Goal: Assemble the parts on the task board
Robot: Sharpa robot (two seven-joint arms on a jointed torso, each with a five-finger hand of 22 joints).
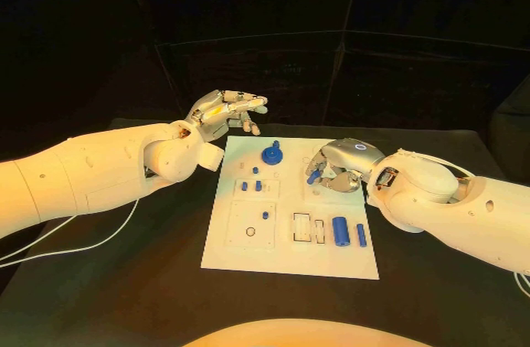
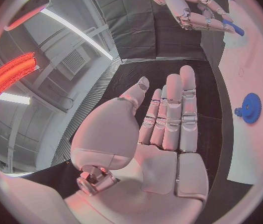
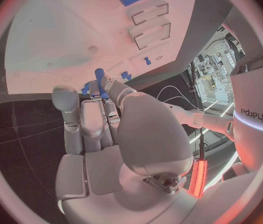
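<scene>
peg (image 1: pixel 314 175), small, blue, pinched in the fingertips of your right hand (image 1: pixel 337 166), held well above the task board (image 1: pixel 289 264) near its right edge, toward the far end. probably light, rigid, smooth plastic; it could slip or twist, so grip it mid-shaft and leave the tip free. left hand (image 1: pixel 227 109) holds nothing, fingers extended, hovering off the board's far left corner.

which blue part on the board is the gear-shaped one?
The round blue toothed gear near the white task board's far edge, with a small blue part beside it. The other blue parts are plain pegs or cylinders.
</scene>
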